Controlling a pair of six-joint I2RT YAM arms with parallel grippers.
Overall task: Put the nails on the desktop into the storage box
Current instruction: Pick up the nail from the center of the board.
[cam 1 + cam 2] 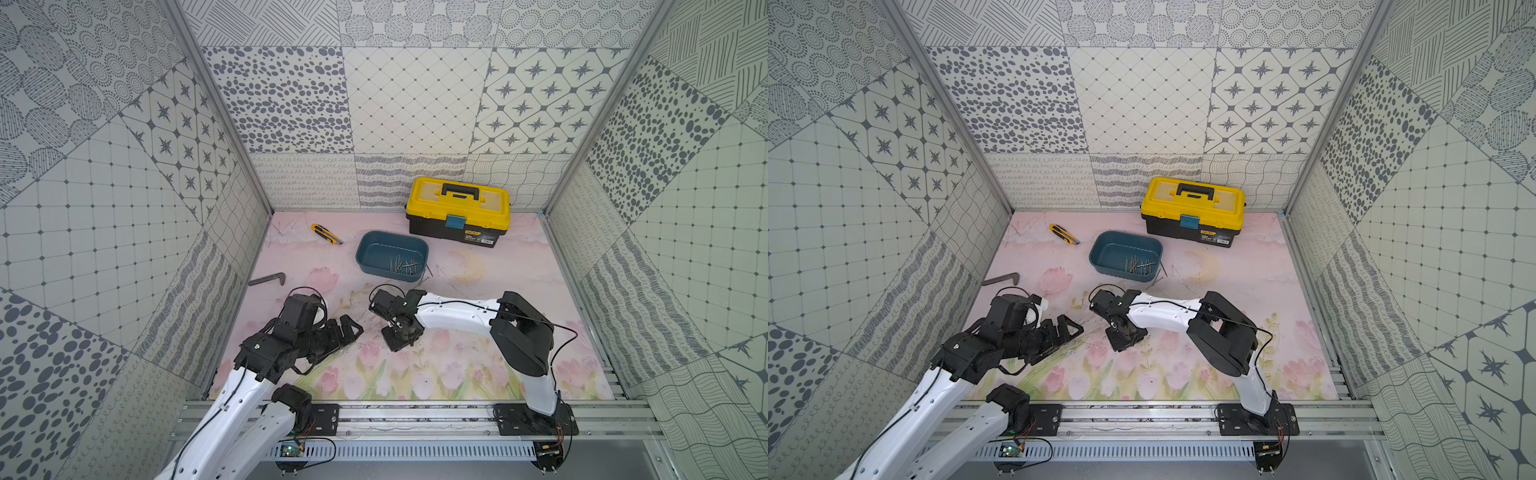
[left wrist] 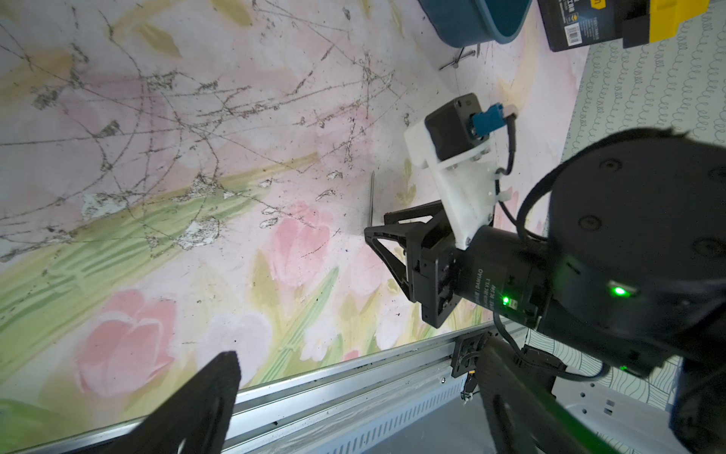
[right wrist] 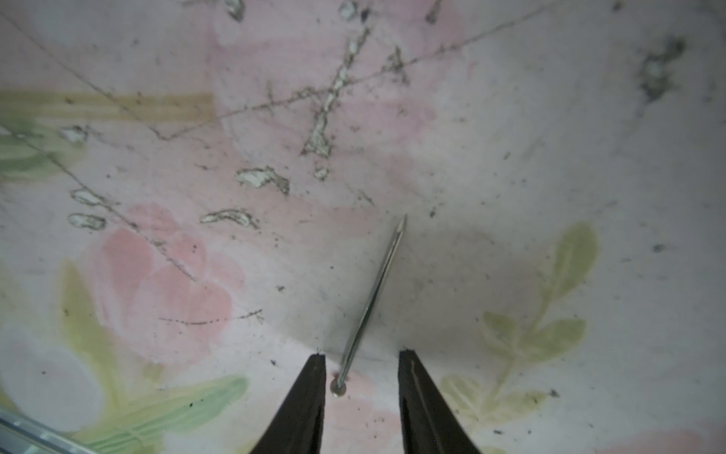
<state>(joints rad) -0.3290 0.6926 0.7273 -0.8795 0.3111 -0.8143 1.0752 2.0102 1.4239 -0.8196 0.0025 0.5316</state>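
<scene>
Right gripper (image 3: 361,353), tipped down at the desktop (image 1: 478,365) at 6 o'clock of its centre in both top views, stands with jaws parted and grasps nothing. One nail (image 3: 373,302) lies flat between its fingertips (image 3: 314,377), the head just beside one tip and the shaft running out ahead of them. Left gripper (image 1: 350,328), at 8 o'clock of the centre, is spread wide and empty.

- Desktop: pale pink, printed with tulips and green leaves, heavily scratched.
- Toolbox (image 1: 457,208): yellow and black, lid down, at 1 o'clock against the back wall.
- Storage box (image 1: 368,253): teal, lidless, at 12 o'clock; it sits at 7 o'clock of the toolbox, near it but apart.
- L-shaped bar (image 1: 268,279): dark metal, at 9 o'clock near the side wall.
- Utility knife (image 1: 326,234): yellow, at 11 o'clock.
- Nails (image 1: 403,265): a loose heap inside the storage box, toward its 4 o'clock corner.
- Stray nail (image 2: 457,61): seen in the left wrist view, on the desktop just outside the box wall.
</scene>
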